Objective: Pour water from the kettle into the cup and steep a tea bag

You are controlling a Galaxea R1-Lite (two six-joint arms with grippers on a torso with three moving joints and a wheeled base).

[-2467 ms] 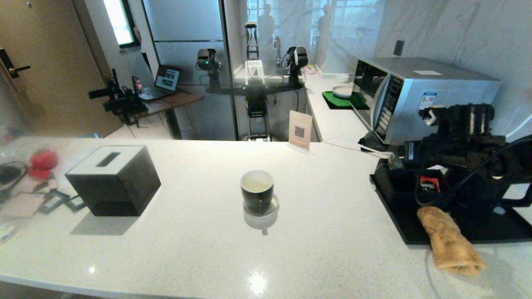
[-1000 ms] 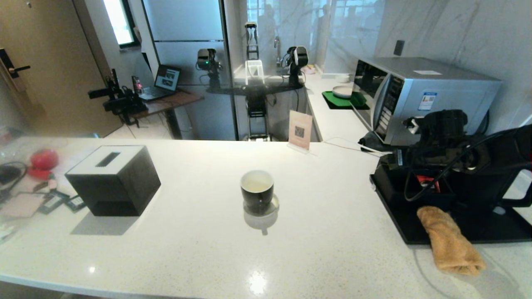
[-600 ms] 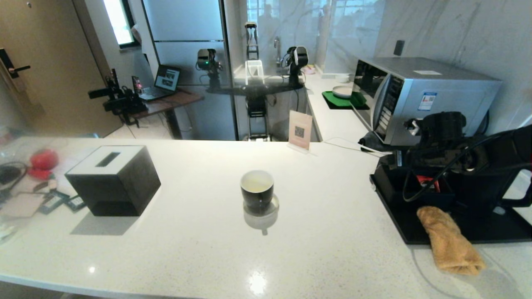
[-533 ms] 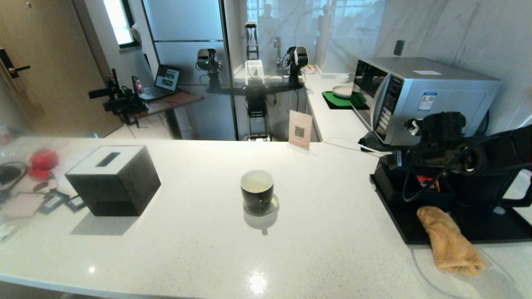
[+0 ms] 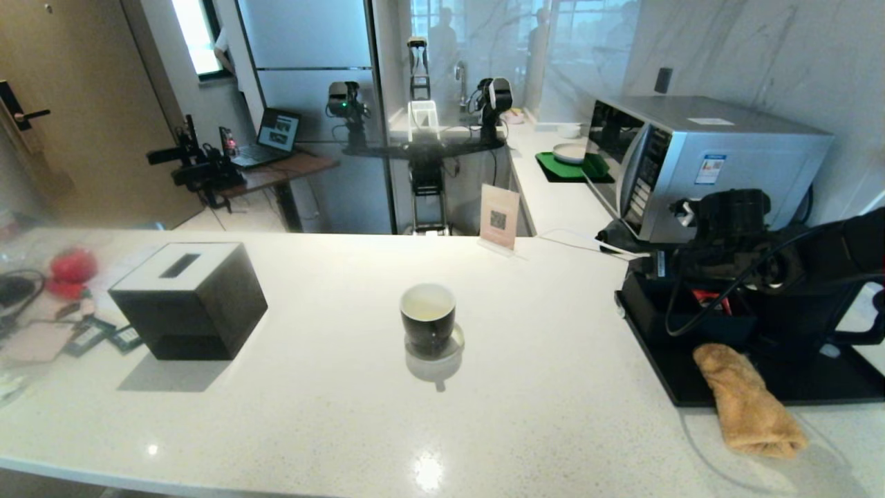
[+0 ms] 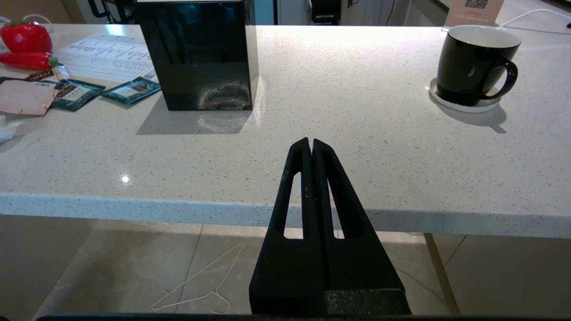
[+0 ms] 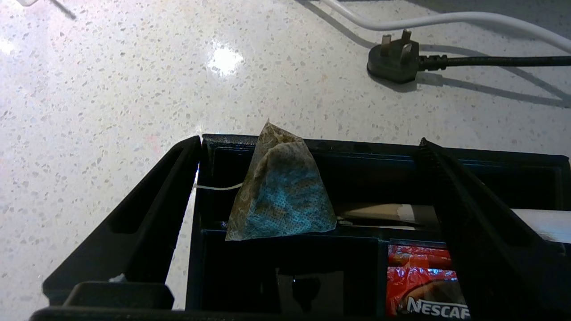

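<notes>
The cup (image 5: 428,317), black outside and white inside, stands on a coaster mid-counter and holds clear water (image 5: 427,304). The left wrist view shows a loop handle on the cup (image 6: 473,62). My right arm (image 5: 733,228) reaches over a black compartment box on the black tray (image 5: 664,373). My right gripper (image 7: 310,141) is open, its fingers (image 7: 134,232) on either side of the grey-green tea bag (image 7: 281,191). The tea bag leans on a divider, its string (image 7: 218,187) running sideways. The kettle is mostly hidden behind the arm; only its handle (image 5: 859,337) shows. My left gripper (image 6: 311,142) is shut, parked just in front of the counter's front edge.
A black square-topped box (image 5: 190,297) stands at the left, with packets (image 5: 104,335) and a red toy (image 5: 69,266) beyond it. A microwave (image 5: 698,162), a plug (image 7: 395,64) and a card (image 5: 499,216) stand at the back. A brown cloth (image 5: 750,401) overhangs the tray. Red packets (image 7: 424,285) lie in the box.
My right arm has come down and a little to the left over the compartment box; in the last half second it has barely moved. The cup and left arm have not moved.
</notes>
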